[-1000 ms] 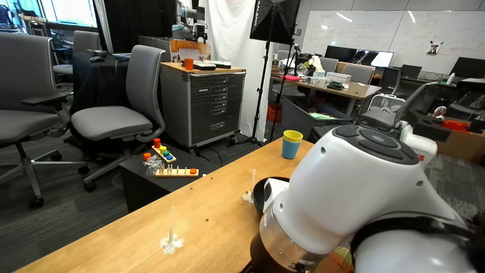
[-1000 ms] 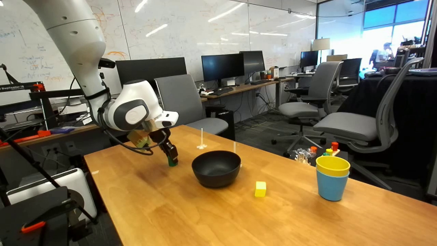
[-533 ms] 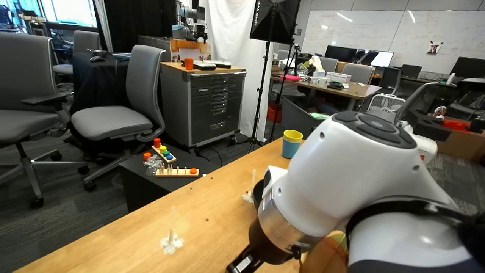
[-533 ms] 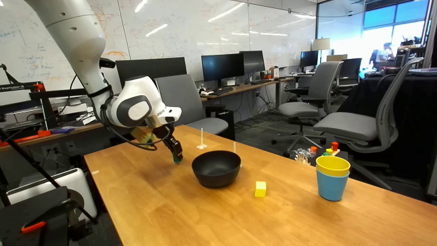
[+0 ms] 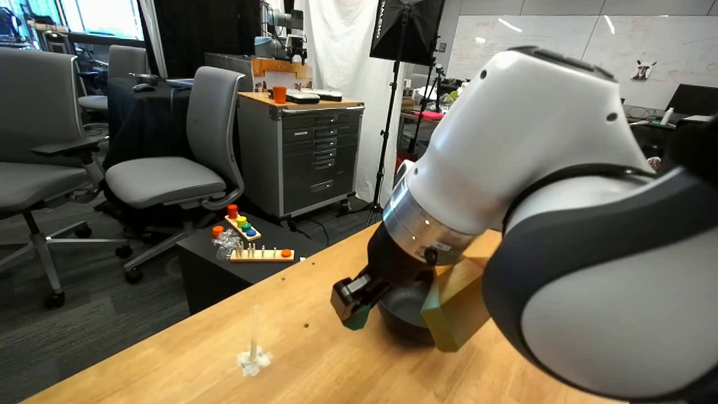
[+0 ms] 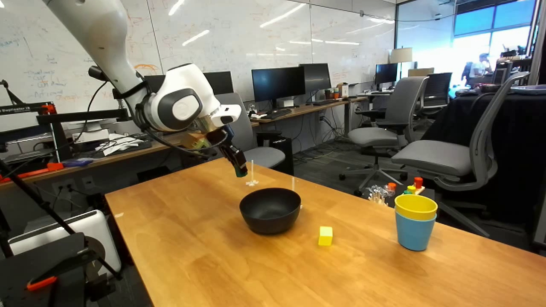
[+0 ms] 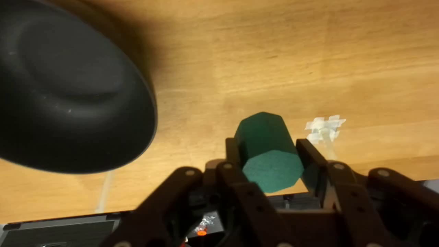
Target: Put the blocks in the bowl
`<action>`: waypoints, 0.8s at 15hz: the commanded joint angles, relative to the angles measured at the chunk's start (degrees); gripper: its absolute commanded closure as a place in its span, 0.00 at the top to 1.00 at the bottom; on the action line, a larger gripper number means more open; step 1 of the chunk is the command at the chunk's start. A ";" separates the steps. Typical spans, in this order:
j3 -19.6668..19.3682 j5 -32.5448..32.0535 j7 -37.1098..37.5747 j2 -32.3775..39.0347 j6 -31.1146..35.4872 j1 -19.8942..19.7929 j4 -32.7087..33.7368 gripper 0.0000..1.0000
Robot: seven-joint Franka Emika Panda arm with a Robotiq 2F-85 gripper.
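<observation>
1. The hand (image 7: 269, 150), parted just enough for the green block (image 7: 273, 171), grips it above the surface (image 6: 204, 260), near the bowl (image 6: 270, 224).
2. The bowl, black and round, stands upright.
3. The yellow block (image 6: 325, 236) rests on the surface between bowl and cups (image 6: 415, 232).

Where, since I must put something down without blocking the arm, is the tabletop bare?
In an exterior view, the table has a broad free patch in front of the bowl and yellow block, and a smaller one between that block and the stacked cups. The bowl's far side is crowded: two thin sticks, plus the gripper holding the green block aloft.
</observation>
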 commanded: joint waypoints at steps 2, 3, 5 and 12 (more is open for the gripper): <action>-8.95 -6.03 4.64 -2.09 -5.19 4.16 1.37 0.20; -10.53 -7.48 5.45 -1.88 -6.33 4.60 1.85 0.20; -12.56 -10.18 7.16 -0.91 -9.26 4.34 3.31 0.20; -6.36 -13.77 9.68 -0.24 -23.84 -4.87 6.67 0.20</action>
